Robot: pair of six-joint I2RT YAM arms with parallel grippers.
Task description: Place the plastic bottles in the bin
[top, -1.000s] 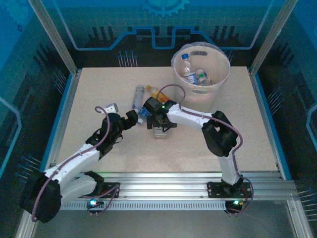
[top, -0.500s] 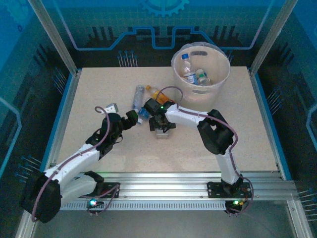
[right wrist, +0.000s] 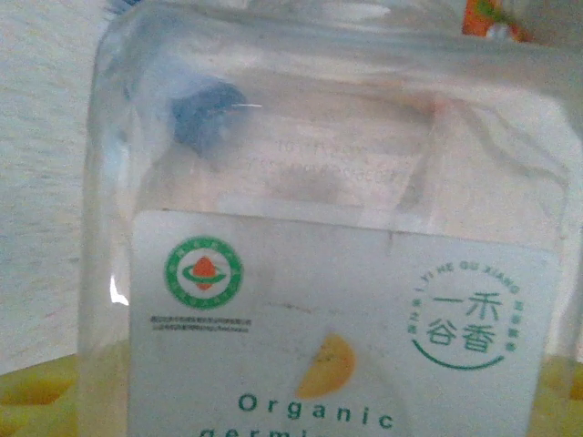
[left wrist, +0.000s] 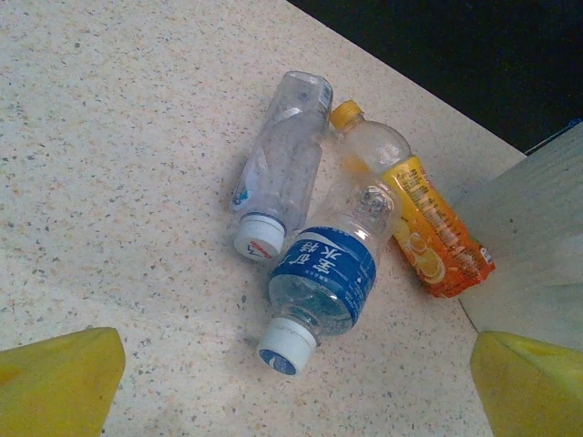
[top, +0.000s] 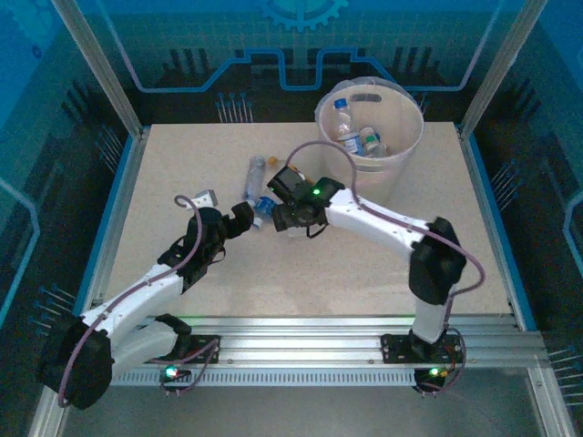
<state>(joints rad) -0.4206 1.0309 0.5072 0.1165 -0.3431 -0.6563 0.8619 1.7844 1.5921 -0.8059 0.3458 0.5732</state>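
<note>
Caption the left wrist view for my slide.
Open left gripper facing a clear bottle, a blue-labelled bottle and an orange-labelled bottle lying on the table.

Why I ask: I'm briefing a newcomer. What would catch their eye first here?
Bunched mid-table lie a clear bottle, a blue-labelled bottle and an orange bottle. The right gripper, beside them, holds a square clear bottle with a white Organic label. At the far edge, right of centre, stands the whitish bin, two bottles inside.
</note>
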